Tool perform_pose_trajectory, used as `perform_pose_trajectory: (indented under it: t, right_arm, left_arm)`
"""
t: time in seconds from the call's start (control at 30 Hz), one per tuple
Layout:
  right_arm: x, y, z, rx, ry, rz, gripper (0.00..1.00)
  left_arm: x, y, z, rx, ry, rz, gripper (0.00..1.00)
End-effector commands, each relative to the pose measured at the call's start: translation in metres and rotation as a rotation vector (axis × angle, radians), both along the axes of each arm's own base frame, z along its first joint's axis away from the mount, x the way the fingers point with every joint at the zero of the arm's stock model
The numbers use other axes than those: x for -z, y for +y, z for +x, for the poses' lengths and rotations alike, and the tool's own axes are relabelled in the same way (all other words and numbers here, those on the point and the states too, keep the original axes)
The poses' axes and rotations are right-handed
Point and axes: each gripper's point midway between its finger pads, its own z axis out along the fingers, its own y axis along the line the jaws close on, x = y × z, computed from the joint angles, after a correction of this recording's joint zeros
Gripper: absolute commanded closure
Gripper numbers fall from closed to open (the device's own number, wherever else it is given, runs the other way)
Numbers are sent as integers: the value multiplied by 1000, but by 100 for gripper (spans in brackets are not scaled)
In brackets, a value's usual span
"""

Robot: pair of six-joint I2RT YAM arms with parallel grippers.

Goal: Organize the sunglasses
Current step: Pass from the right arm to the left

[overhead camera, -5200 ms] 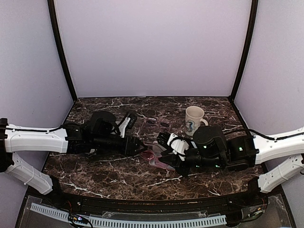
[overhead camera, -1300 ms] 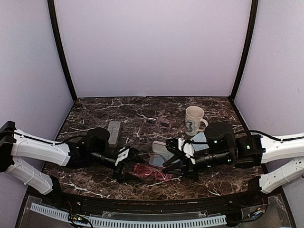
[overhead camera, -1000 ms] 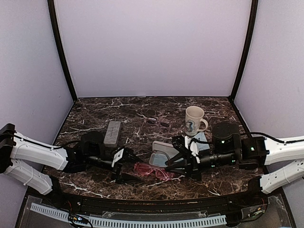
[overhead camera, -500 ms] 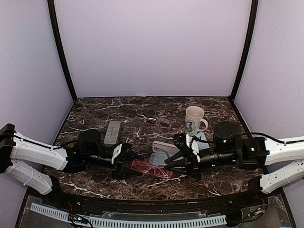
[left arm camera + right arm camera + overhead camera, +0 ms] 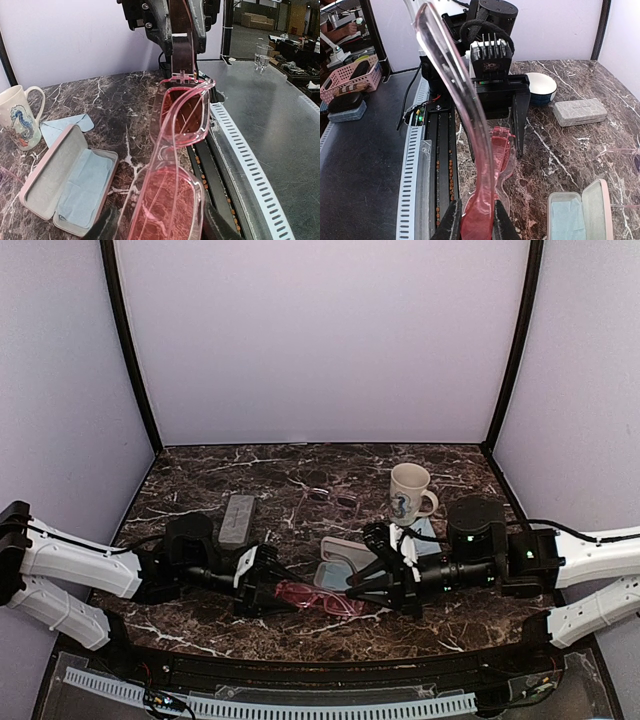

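Note:
The red-pink sunglasses [image 5: 318,599] hang well above the marble near the front edge, stretched between both grippers. My left gripper [image 5: 268,583] has its fingers against the two sides of the near lens [image 5: 167,207]. My right gripper [image 5: 372,586] is shut on one translucent temple arm [image 5: 476,220], which curves up in front of its camera. The far lens [image 5: 182,117] sits close under the right gripper [image 5: 182,62]. The dark sunglasses [image 5: 333,498] lie further back on the table, apart from both arms.
An open pink case [image 5: 345,558] with a light blue cloth inside [image 5: 82,187] lies just behind the glasses. A shut grey case [image 5: 237,518] sits back left. A white seahorse mug [image 5: 408,490] and a loose blue cloth [image 5: 65,126] are at the right. The table's front edge [image 5: 235,145] is close.
The left gripper has slid toward the front edge at the pink sunglasses and narrowed its jaws around the near lens. The right gripper has kept its hold on the temple arm.

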Motion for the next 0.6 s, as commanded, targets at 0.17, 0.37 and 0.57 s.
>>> perform_pose_trajectory:
  t: [0.17, 0.37, 0.57]
  right_arm:
    - [7, 6, 16, 70, 3, -37, 74]
    - [7, 3, 21, 110, 15, -39, 62]
    - [6, -7, 29, 182, 31, -45, 43]
  left_arm:
    - [-10, 2, 5, -33, -41, 4, 99]
    - [-8, 4, 9, -61, -54, 16, 100]
    - [-5, 7, 11, -88, -57, 17, 100]
